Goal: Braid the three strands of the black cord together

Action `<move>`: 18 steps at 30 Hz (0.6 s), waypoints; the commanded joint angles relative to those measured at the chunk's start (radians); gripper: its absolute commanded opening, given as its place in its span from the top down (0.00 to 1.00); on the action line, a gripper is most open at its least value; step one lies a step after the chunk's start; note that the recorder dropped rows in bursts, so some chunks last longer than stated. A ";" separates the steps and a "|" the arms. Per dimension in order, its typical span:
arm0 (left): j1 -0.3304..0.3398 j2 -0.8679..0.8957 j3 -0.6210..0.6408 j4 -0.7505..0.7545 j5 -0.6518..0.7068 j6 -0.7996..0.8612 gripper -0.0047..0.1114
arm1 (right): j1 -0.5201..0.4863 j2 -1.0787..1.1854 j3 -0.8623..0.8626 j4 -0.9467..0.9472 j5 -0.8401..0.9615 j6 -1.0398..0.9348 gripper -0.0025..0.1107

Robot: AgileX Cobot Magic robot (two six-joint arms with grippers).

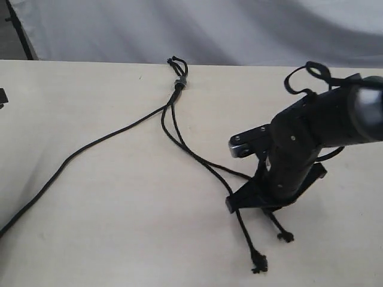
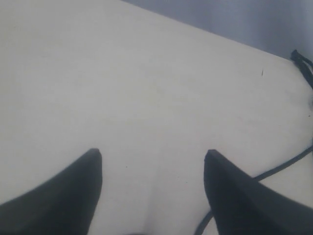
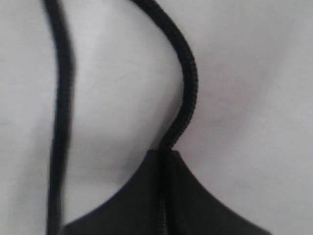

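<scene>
Table (image 1: 90, 227): plain cream, shadows on it soft grey. Black cord (image 3: 190, 78): matte black throughout, fine ribbed weave along its length; knotted tips (image 1: 259, 266) same black; bead (image 1: 179, 82) grey-black. Backdrop (image 1: 239, 30): pale blue-grey cloth, plain. Right arm (image 1: 311, 131): black, with a silver-grey bracket (image 1: 245, 142) with dark screw heads. Left gripper (image 2: 152, 152) and right gripper (image 3: 164, 154): jaws black, plain.

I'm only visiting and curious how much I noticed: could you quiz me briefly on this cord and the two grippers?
1. True or false: the right gripper is shut on one strand.
2. The left gripper is: A) open above the table; B) shut on a knotted tip; C) holding two strands.
3. Fill in: the three strands join at a small ___.
Key: 1 true; 2 A; 3 bead.
</scene>
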 commanded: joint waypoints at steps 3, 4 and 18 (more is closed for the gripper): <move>-0.006 -0.001 0.007 0.003 -0.010 -0.001 0.46 | 0.259 0.005 0.037 0.147 -0.020 -0.037 0.98; -0.006 -0.001 0.007 0.003 -0.010 -0.001 0.46 | 0.302 -0.003 0.030 0.147 -0.022 -0.041 0.98; -0.006 -0.001 0.007 0.003 -0.006 0.003 0.46 | 0.213 -0.544 -0.116 -0.438 -0.020 0.207 0.98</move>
